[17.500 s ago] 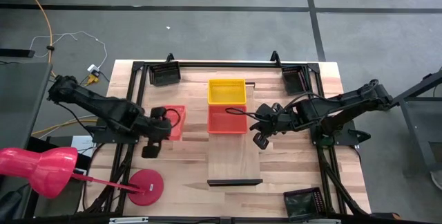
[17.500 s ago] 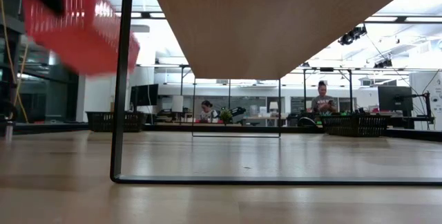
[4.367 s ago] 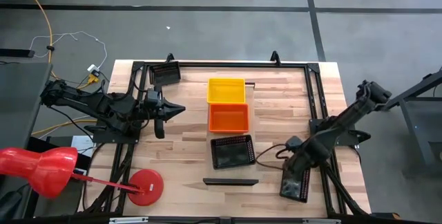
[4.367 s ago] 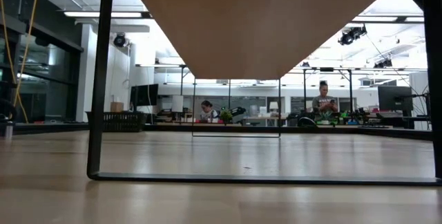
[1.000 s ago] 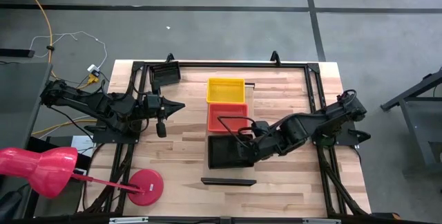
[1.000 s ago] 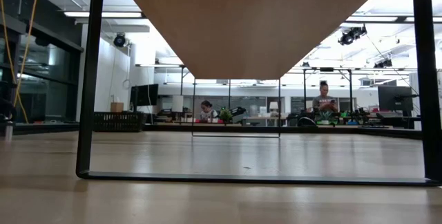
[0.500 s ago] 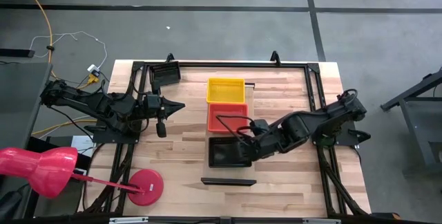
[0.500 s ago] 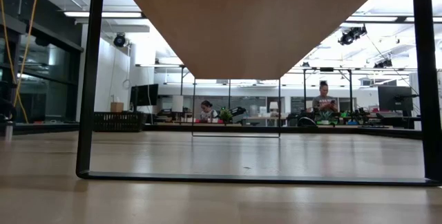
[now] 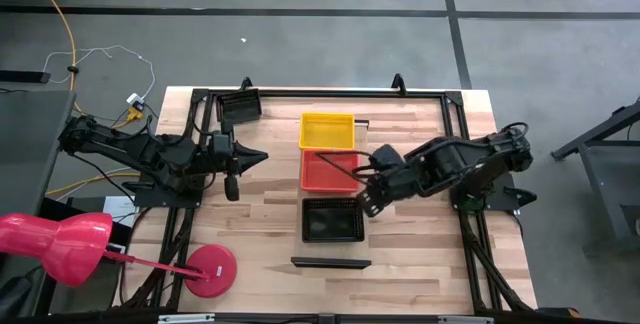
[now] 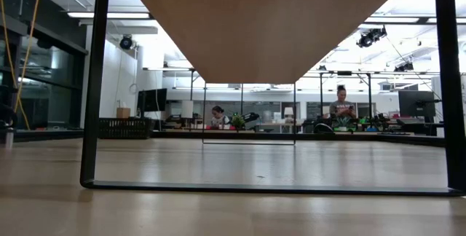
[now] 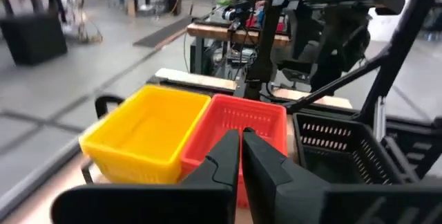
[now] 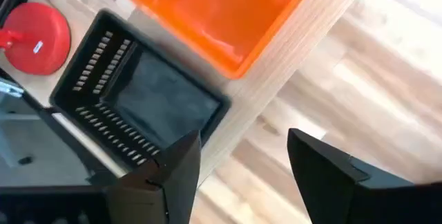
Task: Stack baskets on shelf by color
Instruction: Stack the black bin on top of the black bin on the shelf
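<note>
Three baskets sit in a row on the light-wood shelf point(image 9: 362, 186): yellow point(image 9: 328, 131) farthest, red-orange point(image 9: 330, 172) in the middle, black point(image 9: 332, 219) nearest, just behind the shelf's dark lip point(image 9: 330, 262). My right gripper point(image 9: 368, 200) hovers open over the shelf's right edge, beside the black basket's far right corner point(image 12: 210, 110), touching nothing. My left gripper point(image 9: 258, 154) waits shut at the table's left, pointing toward the shelf. Its wrist view shows the yellow basket point(image 11: 148, 134), the red-orange basket point(image 11: 248, 122) and the black basket point(image 11: 338, 156).
Another black basket point(image 9: 240, 107) lies at the table's far left corner. A pink lamp point(image 9: 55, 246) with a round red base point(image 9: 210, 269) stands at the near left. A black frame point(image 9: 455, 144) runs around the table. Bare wood lies right of the shelf point(image 9: 420, 244).
My right gripper has opened and let go of the black basket, which has settled flat on the shelf in front of the red-orange one. The gripper has then drawn back up, off the basket.
</note>
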`<state>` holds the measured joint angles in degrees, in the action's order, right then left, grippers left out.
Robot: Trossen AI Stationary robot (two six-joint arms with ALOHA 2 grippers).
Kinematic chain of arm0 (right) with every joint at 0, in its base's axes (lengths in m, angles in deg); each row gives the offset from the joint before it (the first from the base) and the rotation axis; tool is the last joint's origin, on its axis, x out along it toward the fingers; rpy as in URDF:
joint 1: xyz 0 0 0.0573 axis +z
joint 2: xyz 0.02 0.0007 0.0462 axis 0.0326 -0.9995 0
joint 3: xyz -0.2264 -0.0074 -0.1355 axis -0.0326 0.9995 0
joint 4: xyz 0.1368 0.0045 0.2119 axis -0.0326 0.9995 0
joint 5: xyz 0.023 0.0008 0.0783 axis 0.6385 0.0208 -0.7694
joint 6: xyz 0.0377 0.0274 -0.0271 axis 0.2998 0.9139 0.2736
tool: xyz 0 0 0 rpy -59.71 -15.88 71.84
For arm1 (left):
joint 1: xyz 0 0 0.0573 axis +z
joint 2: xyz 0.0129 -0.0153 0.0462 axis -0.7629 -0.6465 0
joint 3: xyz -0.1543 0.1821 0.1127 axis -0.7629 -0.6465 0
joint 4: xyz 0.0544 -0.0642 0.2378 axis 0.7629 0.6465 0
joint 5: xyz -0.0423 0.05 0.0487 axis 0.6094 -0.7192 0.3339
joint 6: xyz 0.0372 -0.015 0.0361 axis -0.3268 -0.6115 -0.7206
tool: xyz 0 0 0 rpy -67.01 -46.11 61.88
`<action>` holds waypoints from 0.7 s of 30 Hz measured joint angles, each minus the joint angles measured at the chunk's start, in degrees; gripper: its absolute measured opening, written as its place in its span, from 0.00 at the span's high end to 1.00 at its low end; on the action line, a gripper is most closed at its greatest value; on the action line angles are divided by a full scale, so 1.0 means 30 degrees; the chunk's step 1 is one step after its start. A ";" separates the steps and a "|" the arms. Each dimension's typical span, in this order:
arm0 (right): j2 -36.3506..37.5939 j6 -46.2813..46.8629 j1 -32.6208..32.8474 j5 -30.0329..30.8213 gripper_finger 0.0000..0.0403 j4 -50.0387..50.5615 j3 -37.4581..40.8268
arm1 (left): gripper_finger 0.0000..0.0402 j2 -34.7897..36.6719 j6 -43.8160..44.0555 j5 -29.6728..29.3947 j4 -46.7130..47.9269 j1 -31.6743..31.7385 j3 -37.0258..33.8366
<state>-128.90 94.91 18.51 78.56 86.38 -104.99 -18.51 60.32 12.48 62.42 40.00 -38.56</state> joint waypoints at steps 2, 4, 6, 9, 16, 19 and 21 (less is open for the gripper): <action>0.0676 -0.0874 -0.0261 0.0304 0.49 -0.0099 0.0797 | 0.97 0.0000 0.1498 0.0017 0.0576 0.0294 0.0022; 0.1633 -0.1491 -0.0542 0.0349 0.49 -0.0021 0.2160 | 0.94 0.0000 0.3350 0.0069 0.1743 0.0808 0.0022; 0.2948 -0.1542 -0.0859 0.0377 0.49 -0.0050 0.3961 | 0.91 0.0000 0.5278 0.0199 0.3613 0.1483 0.0022; 0.5568 -0.0716 -0.1359 0.0664 0.49 -0.0025 0.7249 | 0.85 0.0000 0.8328 0.0931 0.6542 0.2834 0.0022; 1.1674 0.1001 -0.2780 0.0896 0.49 -0.3294 1.4114 | 0.66 -0.1136 1.0072 0.2601 0.9356 0.8256 0.0022; 1.3412 0.0853 -0.3420 0.1114 0.49 -0.5792 1.6156 | 0.59 -0.2509 1.0188 0.2637 0.9308 1.1356 0.0022; 1.4211 0.0817 -0.3811 0.1186 0.49 -0.7047 1.7209 | 0.56 -0.3898 1.1005 0.2717 0.9319 1.3477 0.0022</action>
<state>-86.26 97.36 7.08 82.12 65.24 -53.36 -30.20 93.34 20.63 90.38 80.43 -38.49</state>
